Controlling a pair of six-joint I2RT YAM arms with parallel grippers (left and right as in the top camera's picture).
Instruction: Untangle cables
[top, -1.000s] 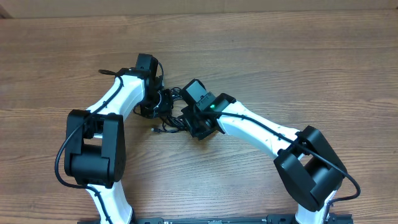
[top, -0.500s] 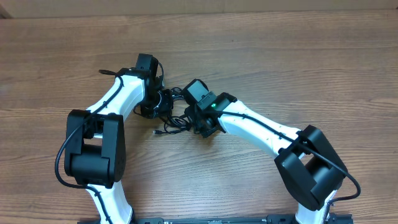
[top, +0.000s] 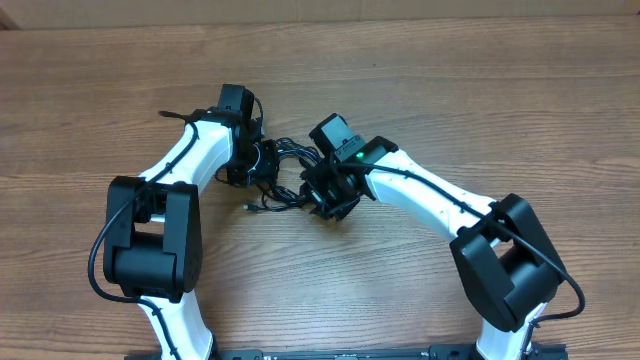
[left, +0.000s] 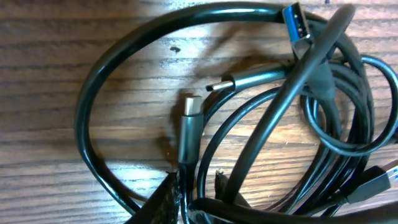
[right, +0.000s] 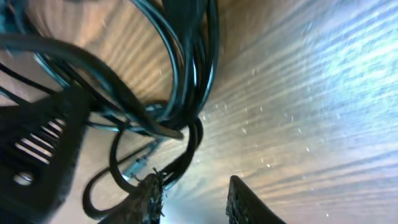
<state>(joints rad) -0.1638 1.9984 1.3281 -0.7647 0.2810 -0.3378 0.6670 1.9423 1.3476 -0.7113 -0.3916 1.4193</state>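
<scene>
cables (top: 281, 178): one knotted bundle of thin black cords at mid-surface, a bit nearer the left edge than the right. Loops overlap, nothing pulled free yet.
silver-tipped plug (left: 189, 121): flat on the wood inside the big outer loop, its cord running back toward the left fingertips.
blue-cored plug (left: 297, 21): at the bundle's rim, crossed by another cord.
left hand (left: 190, 191): on the bundle's left side, clenched on a cord of the cables just behind the silver-tipped plug. Gap is narrow and the cord goes into it.
why left: reads as your anchor, pinning one strand so the rest can be drawn off it.
right hand (right: 194, 203): on the bundle's right side, released. Bare wood shows between the tips, nothing in the gap.
right fingertips (right: 148, 198): nearest loop sits just beside one tip, not between the two.
why right: looks placed low at the knot's edge to pick a new strand.
cables vs hands: bundle lies between both hands, held on the left, only close by on the right.
progress: early, my read.
next: you'd want the right hand on a single loop, then pull away from the left.
risk: catching two cords tightens the knot.
</scene>
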